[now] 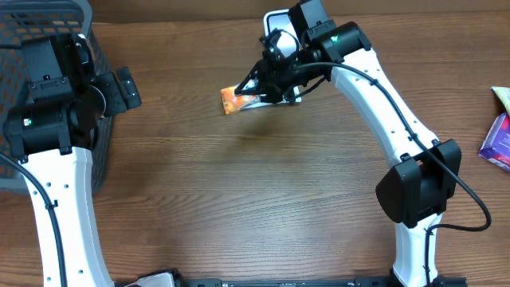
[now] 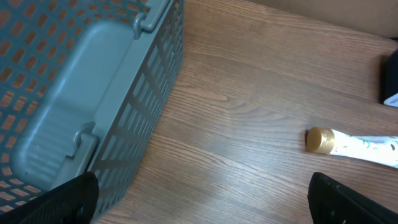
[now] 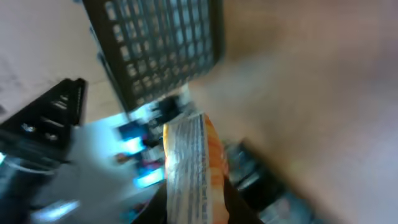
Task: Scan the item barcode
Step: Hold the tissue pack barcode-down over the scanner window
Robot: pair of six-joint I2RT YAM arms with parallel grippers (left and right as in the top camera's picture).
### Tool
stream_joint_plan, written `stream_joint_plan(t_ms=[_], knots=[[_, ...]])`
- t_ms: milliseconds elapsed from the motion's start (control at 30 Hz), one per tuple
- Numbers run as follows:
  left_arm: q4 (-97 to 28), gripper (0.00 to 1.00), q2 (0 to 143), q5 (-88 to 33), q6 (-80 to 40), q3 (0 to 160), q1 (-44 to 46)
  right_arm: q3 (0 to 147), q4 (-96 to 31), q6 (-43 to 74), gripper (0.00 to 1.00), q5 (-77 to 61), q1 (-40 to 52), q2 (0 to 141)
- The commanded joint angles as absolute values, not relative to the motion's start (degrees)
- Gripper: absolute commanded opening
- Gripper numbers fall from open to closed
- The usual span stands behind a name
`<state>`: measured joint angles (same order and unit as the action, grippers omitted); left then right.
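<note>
The item is an orange packet (image 1: pixel 236 99) with a white printed back. It hangs above the table at the back centre, with my right gripper (image 1: pixel 256 86) shut on its right end. The right wrist view is blurred, but it shows the packet (image 3: pixel 189 168) standing up between my right gripper's (image 3: pixel 193 208) two dark fingers. A white-edged device (image 1: pixel 273 19) lies partly hidden under the right wrist. My left gripper (image 1: pixel 127 88) is open at the far left beside the basket. Its fingertips (image 2: pixel 65 199) stand wide apart over bare wood and hold nothing.
A grey slatted basket (image 1: pixel 48 20) fills the back left corner, and its wall (image 2: pixel 143 112) lies close to my left gripper. A white tube with a gold cap (image 2: pixel 321 140) lies on the wood. A purple package (image 1: pixel 498 143) sits at the right edge.
</note>
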<state>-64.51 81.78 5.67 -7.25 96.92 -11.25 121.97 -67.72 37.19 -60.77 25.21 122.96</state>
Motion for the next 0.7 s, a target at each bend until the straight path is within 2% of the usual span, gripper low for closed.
stream_joint_plan(t_ms=[0,167,400,500,567,633,667], knots=[[-64.3,1.0,81.6,6.2,-6.4,97.9,-11.2,123.2,-69.1,56.2,0.04,-67.4,25.1,122.8],[-64.3,1.0,81.6,6.2,-6.4,97.9,-11.2,123.2,-69.3,78.9,0.05,-71.8,25.0,122.8],[-64.3,1.0,81.6,6.2,-6.4,97.9,-11.2,123.2,-64.1,80.0,0.05,-71.0,25.0,122.8],[-64.3,1.0,81.6,6.2,-6.4,97.9,-11.2,123.2,-60.0,68.1,0.06,-64.4,25.0,122.8],[-64.3,1.0,81.6,6.2,-6.4,97.9,-11.2,123.2,-57.2,54.2,0.06,-59.0,25.0,122.8],[-64.3,1.0,81.6,6.2,-6.4,97.9,-11.2,123.2,-56.4,35.6,0.06,-49.6,25.0,122.8],[-64.3,1.0,81.6,6.2,-6.4,97.9,-11.2,123.2,-56.8,30.9,0.06,-45.2,25.0,122.8]])
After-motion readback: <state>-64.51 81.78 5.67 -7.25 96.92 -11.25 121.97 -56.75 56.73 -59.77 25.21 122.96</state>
